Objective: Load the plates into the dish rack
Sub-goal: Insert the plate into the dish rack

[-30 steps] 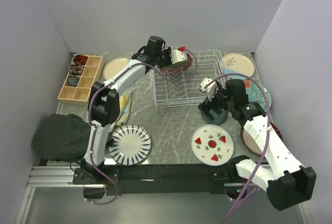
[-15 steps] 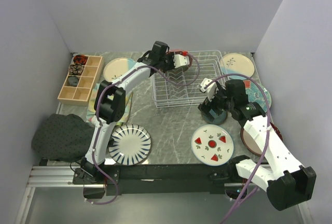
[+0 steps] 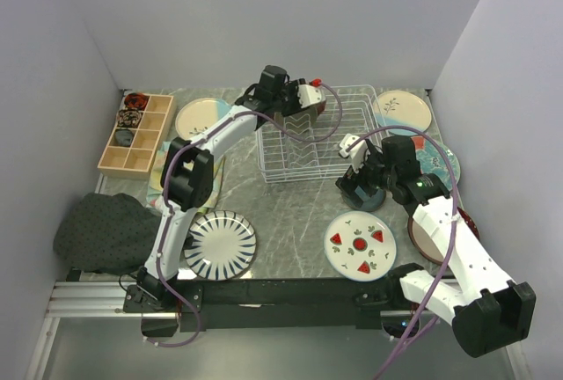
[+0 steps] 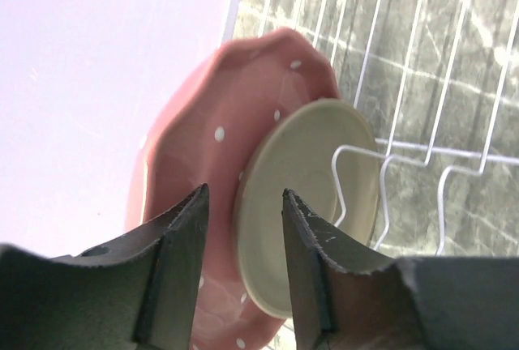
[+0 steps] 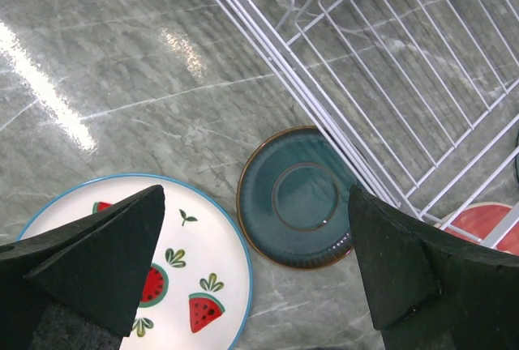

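ok so the pink dotted plate [image 4: 219, 172] is standing on edge in the far-left corner of the dish rack [image 3: 303, 177], and the left gripper [image 4: 243, 200], clamped on the grey-green plate in front of it a second ago, has just spread its fingers and let go. Looks like two plates loaded. The right gripper [image 5: 258, 204] hangs wide open and empty over the dark teal plate [image 5: 300, 204] by the rack's near-right corner, probably next.
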{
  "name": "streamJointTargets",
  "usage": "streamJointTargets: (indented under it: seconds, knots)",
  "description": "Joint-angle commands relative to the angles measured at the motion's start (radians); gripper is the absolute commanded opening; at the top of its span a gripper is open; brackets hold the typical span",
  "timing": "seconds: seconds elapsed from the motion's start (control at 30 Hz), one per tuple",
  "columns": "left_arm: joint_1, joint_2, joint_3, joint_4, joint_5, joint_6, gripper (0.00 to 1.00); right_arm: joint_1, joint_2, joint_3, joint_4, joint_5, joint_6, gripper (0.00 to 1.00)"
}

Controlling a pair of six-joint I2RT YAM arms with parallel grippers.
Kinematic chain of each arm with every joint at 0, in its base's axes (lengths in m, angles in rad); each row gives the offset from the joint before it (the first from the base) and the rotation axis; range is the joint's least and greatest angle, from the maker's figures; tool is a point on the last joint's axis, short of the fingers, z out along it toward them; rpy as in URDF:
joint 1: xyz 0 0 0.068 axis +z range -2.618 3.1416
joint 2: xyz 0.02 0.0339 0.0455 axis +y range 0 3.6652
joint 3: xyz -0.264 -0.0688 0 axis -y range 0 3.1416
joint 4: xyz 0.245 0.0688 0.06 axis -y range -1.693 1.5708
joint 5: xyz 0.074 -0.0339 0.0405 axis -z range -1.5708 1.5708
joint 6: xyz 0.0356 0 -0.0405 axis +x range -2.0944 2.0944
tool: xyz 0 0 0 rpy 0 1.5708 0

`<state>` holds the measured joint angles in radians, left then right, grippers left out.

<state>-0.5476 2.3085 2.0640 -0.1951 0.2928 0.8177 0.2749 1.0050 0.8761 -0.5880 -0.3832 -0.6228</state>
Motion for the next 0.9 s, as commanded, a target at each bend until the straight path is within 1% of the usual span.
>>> streamJointTargets:
  seconds: [0.0,0.17,0.4,0.5,0.6,0.63,0.7,0.73,0.8,0.87]
  knots:
    - [-0.012,-0.076,0.041,0.071,-0.037,-0.029,0.48,-0.005,-0.023,-0.005,0.024,-0.003,-0.008,1.00]
    - [-0.020,-0.141,0.018,0.069,-0.017,-0.043,0.49,-0.003,-0.031,-0.008,0.027,-0.003,-0.009,1.00]
    - [-0.025,-0.273,-0.100,0.100,0.040,-0.120,0.54,-0.006,-0.048,-0.015,0.034,-0.003,-0.012,1.00]
    - [-0.025,-0.342,-0.165,0.126,0.057,-0.163,0.59,-0.008,-0.055,-0.019,0.039,-0.005,-0.011,1.00]
    - [-0.025,-0.420,-0.241,0.167,0.071,-0.207,0.65,-0.008,-0.062,-0.022,0.042,-0.013,-0.009,1.00]
    - [-0.025,-0.440,-0.264,0.177,0.069,-0.222,0.70,-0.009,-0.063,-0.022,0.043,-0.014,-0.009,1.00]
    - [-0.023,-0.503,-0.327,0.222,0.057,-0.273,0.76,-0.013,-0.063,-0.022,0.043,-0.020,-0.005,1.00]
    - [-0.025,-0.523,-0.350,0.238,0.052,-0.293,0.83,-0.016,-0.063,-0.020,0.043,-0.023,-0.005,1.00]
    - [-0.020,-0.589,-0.422,0.266,0.054,-0.345,0.90,-0.016,-0.057,-0.019,0.043,-0.026,0.001,1.00]
    - [-0.015,-0.653,-0.468,0.309,0.060,-0.403,0.99,-0.017,-0.051,-0.016,0.039,-0.033,0.005,1.00]
